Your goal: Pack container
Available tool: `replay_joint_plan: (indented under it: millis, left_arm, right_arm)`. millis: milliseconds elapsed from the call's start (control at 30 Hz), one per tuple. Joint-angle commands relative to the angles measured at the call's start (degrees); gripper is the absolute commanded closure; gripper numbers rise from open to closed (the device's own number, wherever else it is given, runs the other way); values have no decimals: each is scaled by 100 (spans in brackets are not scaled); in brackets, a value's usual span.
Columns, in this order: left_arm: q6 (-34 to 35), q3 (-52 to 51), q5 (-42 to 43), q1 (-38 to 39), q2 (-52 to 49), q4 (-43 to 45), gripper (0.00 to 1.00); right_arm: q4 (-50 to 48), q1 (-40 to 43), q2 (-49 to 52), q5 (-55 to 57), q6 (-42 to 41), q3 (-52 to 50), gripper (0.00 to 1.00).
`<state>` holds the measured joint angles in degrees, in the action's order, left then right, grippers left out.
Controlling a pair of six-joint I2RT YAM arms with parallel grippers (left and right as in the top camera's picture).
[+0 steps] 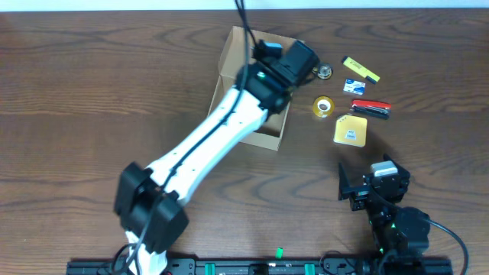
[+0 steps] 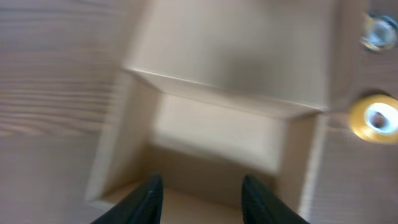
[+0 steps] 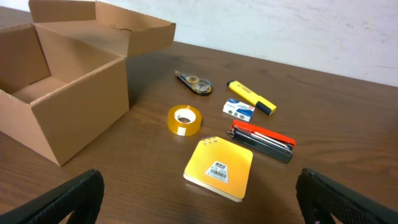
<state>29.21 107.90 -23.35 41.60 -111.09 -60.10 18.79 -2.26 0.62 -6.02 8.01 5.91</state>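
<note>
Container (image 3: pixel 81 102), one; tape roll (image 3: pixel 185 120), one; stapler (image 3: pixel 262 140), one; notepad (image 3: pixel 219 168), one

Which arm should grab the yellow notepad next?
Right. The right gripper is open and faces the yellow notepad close by. The left gripper hangs over the container, farther off.

Overhead: straight down on bench (image 1: pixel 76 92).
Left wrist: close, into container (image 2: pixel 217 130).
Right wrist: low, oblique.
Shared: container, tape roll (image 3: pixel 185 119).
</note>
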Motion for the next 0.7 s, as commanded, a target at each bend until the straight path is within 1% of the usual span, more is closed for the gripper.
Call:
replay_joint_plan:
  millis: [0, 33, 100, 300, 400, 467, 533, 667]
  left_arm:
    - [-404, 131, -514, -472, 229, -354, 63]
    - [-503, 120, -319, -636, 229, -444, 64]
    - [-933, 2, 348, -1029, 229, -413, 64]
    - [-1742, -393, 927, -1727, 201, -142, 63]
    - [-2221, -667, 1722, -1921, 201, 190, 62]
    - [-2330, -905, 1917, -1952, 201, 433, 60]
    - [-2341, -1113, 1950, -1950, 201, 603, 59]
    - [-2367, -1600, 2317, -1941, 201, 1005, 56]
  right_arm:
    - [9, 46, -33, -24, 63, -20, 1]
    - [9, 46, -33, -24, 63, -20, 1]
    - [9, 46, -33, -24, 63, -17, 1]
    - [9, 46, -33, -24, 63, -17, 1]
    - [9, 46, -33, -24, 63, -17, 1]
    - [9, 46, -33, -24, 63, -17, 1]
    - [9, 46, -33, -24, 63, -20, 1]
    - [9, 46, -33, -24, 63, -17, 1]
